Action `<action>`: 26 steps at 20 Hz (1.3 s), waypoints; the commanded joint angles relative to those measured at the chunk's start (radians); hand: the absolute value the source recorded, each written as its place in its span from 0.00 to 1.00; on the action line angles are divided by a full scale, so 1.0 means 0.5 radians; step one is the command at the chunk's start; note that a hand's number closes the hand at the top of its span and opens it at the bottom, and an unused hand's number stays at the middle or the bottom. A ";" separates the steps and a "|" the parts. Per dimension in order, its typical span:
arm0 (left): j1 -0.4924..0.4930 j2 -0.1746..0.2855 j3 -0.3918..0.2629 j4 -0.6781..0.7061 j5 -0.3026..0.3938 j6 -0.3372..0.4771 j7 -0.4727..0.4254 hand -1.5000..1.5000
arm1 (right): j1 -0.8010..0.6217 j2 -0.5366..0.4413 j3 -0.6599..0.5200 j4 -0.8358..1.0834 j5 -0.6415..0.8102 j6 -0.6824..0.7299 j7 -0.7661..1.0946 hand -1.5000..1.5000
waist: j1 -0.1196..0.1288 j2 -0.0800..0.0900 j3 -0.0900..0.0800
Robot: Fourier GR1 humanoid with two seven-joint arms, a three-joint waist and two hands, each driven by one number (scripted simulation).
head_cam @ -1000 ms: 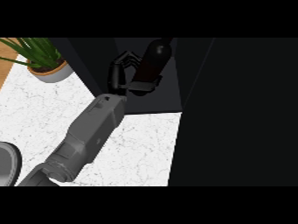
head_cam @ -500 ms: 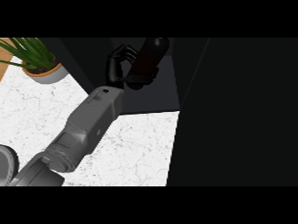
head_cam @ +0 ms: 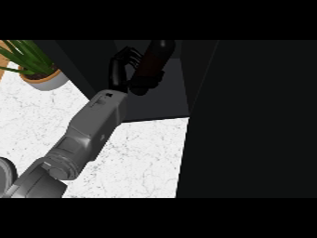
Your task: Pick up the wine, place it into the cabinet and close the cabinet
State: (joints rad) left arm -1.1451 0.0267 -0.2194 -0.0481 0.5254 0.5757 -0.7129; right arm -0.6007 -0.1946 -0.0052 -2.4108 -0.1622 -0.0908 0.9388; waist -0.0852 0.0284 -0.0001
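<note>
The wine (head_cam: 152, 62) is a dark bottle inside the dark cabinet (head_cam: 157, 104), near the top of the view. It leans a little. The left hand (head_cam: 122, 69) is on the bottle's left side, with its fingers curled round it. The bottle's lower end shows just below the thumb, but it is hard to tell if it stands on the cabinet floor. The grey arm comes up from the lower left. The right half of the view is almost all black. The worktop (head_cam: 140, 158) is white with thin grey lines. A potted plant (head_cam: 42, 76) stands on it at the far left, cut off by the edge.
</note>
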 commanded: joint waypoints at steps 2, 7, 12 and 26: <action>0.000 0.007 0.024 0.068 0.006 0.084 0.041 1.00 | 0.033 0.024 0.000 -0.120 -0.103 0.003 0.017 0.00 | -0.044 0.020 -0.002; 0.081 0.001 0.176 -0.048 0.151 -0.211 0.006 1.00 | -0.036 0.013 -0.026 -0.059 -0.077 -0.011 0.031 0.00 | -0.038 0.022 -0.007; 0.130 -0.052 0.234 -0.056 0.207 -0.327 0.023 1.00 | -0.090 0.018 -0.014 -0.019 -0.093 0.005 0.010 0.00 | -0.042 0.019 -0.006; 0.384 -0.053 0.248 -0.074 0.334 -0.569 -0.011 1.00 | -0.086 0.076 0.023 -0.004 -0.080 -0.032 0.024 0.00 | -0.117 0.010 -0.008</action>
State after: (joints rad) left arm -0.9647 0.0003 -0.0931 -0.0891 0.6774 0.3048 -0.7400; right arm -0.6436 -0.1641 0.0116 -2.3965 -0.1914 -0.0879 0.9308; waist -0.1391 0.0364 -0.0040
